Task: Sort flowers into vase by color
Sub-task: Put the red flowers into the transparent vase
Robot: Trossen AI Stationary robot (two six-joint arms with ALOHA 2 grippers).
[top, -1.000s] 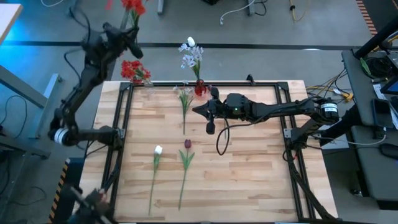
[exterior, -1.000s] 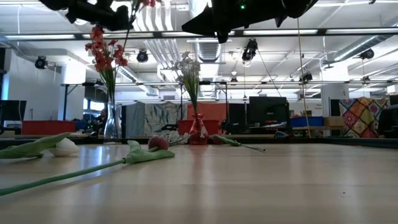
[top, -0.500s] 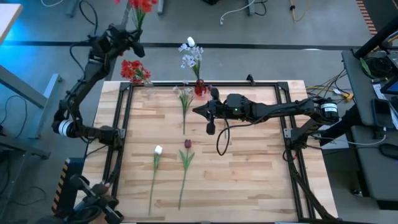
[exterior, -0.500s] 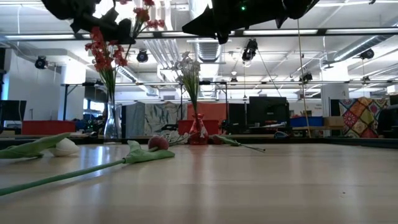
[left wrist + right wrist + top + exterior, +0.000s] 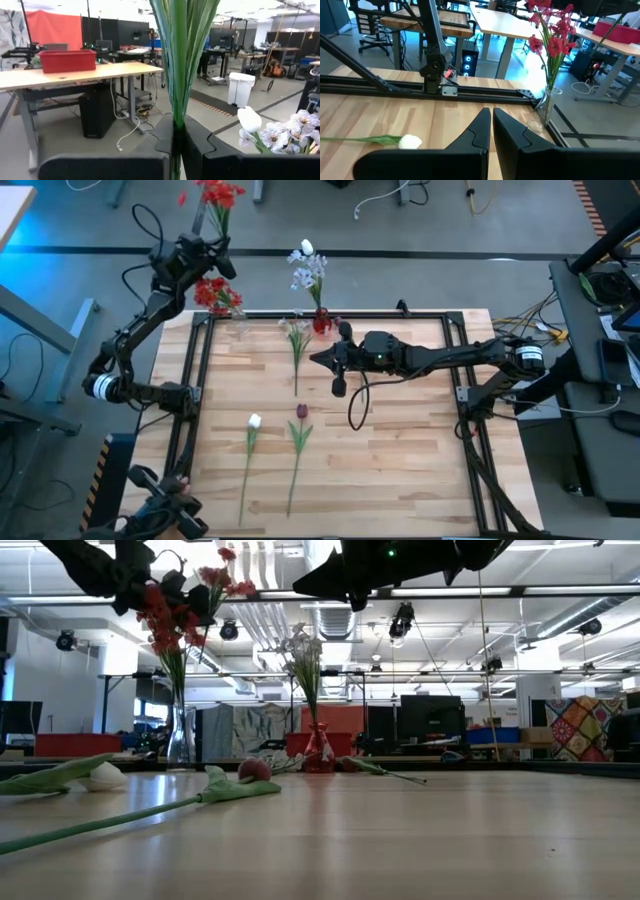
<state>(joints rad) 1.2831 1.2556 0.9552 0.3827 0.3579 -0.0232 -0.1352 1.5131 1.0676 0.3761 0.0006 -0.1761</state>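
Observation:
My left gripper (image 5: 207, 255) (image 5: 176, 127) hangs past the table's far-left corner, shut on a red flower (image 5: 218, 195) (image 5: 225, 580) just above the clear vase (image 5: 240, 326) (image 5: 180, 735) of red flowers. A red vase (image 5: 322, 321) (image 5: 318, 750) at the far edge holds white and pale-blue sprays (image 5: 308, 270). A pale spray (image 5: 296, 345), a white bud (image 5: 253, 423) (image 5: 410, 141) and a dark red tulip (image 5: 301, 413) (image 5: 255, 770) lie flat on the table. My right gripper (image 5: 316, 358) (image 5: 491, 117) hovers shut over the table's middle, holding nothing. My left gripper pinches the red flower's green stem (image 5: 177, 107) between its two fingers, below the leaves. The flower is lifted clear and stands nearly upright, its red head (image 5: 218, 195) above the fingers. The stem's lower end is hidden by the gripper.
A black metal frame (image 5: 440, 315) runs around the wooden table top. Both vases stand along the far edge. Bare wood lies on the table's right half (image 5: 410, 450). Cables and desks fill the room beyond.
My left gripper has come down and toward the table's far-left corner, closing on the clear vase while staying shut on the stem. The red flower came down with it, still upright. The right arm kept still.

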